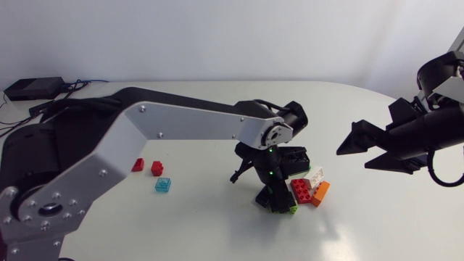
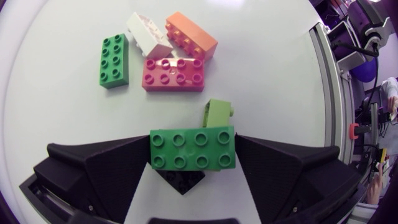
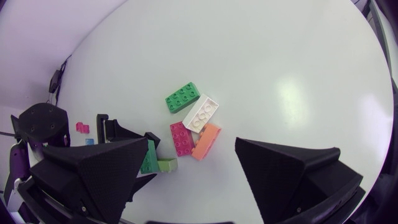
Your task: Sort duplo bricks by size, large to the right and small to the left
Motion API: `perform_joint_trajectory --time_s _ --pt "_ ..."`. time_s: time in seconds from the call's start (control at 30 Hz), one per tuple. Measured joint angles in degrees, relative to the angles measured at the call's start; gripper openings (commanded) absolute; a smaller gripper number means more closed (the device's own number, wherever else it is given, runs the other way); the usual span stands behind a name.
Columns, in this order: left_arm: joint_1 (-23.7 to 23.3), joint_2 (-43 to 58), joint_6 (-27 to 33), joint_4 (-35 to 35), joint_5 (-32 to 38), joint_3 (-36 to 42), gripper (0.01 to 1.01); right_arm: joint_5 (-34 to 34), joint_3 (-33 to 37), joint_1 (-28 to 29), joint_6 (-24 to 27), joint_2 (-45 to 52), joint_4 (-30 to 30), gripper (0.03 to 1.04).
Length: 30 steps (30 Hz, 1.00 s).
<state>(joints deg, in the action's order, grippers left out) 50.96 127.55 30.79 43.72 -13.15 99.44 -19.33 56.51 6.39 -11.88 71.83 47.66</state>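
Showed small bricks (image 1: 157,168) grouped lower left, large ones grouped lower centre. Caught left pincer (image 2: 193,149) clamped on green brick (image 2: 186,155), right pincer (image 1: 354,156) apart.

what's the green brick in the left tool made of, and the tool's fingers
Green brick: hard moulded plastic, by its smooth, slightly glossy studs. Left tool fingers: matte black with no shine, probably plastic or rubbery coating; the look leaves it open.
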Motion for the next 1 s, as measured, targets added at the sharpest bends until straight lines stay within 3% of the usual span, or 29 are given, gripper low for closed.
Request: perform_joint_trajectory --time_s 0.3,0.53,0.73,0.87,1.0 --pt "-12.2 -14.3 -0.4 2.7 0.1 -5.1 0.987 -0.8 0.0 -0.1 0.0 -0.1 0.0 1.00" --pt "-18.6 -26.2 -0.6 0.9 0.0 -16.9 0.987 -1.5 0.0 -0.1 0.0 -0.6 0.0 1.00" --pt "-26.2 -27.8 0.5 -0.9 2.6 -29.2 0.987 -1.7 -0.2 -0.1 0.0 -1.6 0.0 1.00" --pt "-30.1 -27.8 -5.1 -5.6 6.5 -36.3 0.980 -1.7 -0.5 -0.2 0.0 -1.7 0.0 1.00" --pt "-30.7 -28.9 -13.8 -11.0 8.9 -40.5 0.969 -1.7 -0.7 -1.3 -0.1 -1.7 0.0 1.00"
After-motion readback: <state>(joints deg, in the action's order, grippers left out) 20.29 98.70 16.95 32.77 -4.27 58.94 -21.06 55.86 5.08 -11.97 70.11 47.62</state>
